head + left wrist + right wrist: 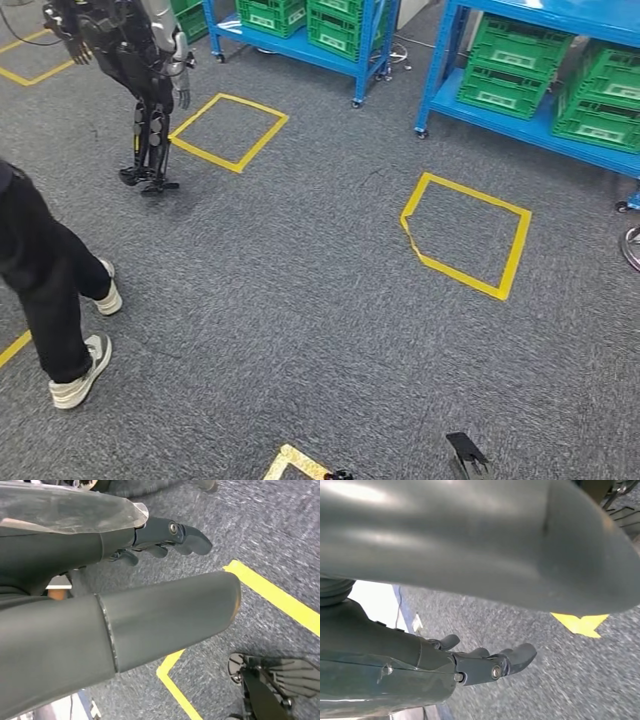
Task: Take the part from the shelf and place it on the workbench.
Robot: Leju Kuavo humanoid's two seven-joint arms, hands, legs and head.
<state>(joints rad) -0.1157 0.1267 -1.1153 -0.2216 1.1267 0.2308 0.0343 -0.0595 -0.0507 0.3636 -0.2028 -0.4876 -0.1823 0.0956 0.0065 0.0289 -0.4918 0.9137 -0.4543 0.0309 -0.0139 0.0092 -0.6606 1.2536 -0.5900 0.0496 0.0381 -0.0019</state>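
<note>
- Hanging over grey carpet (264, 525), my left hand (151, 580) holds nothing, fingers (185, 535) straight and apart.
- My right hand (471, 605) likewise: empty, fingers (516, 657) extended; yellow tape (580, 622) beyond.

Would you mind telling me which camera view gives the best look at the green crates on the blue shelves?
The head view: green crates sit in rows on the blue shelves at the far side of the floor. The wrist views look past the left hand and right hand at carpet.

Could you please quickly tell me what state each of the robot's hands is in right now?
Left hand: open, fingers extended, holding nothing.
Right hand: open, fingers extended, holding nothing.
</note>
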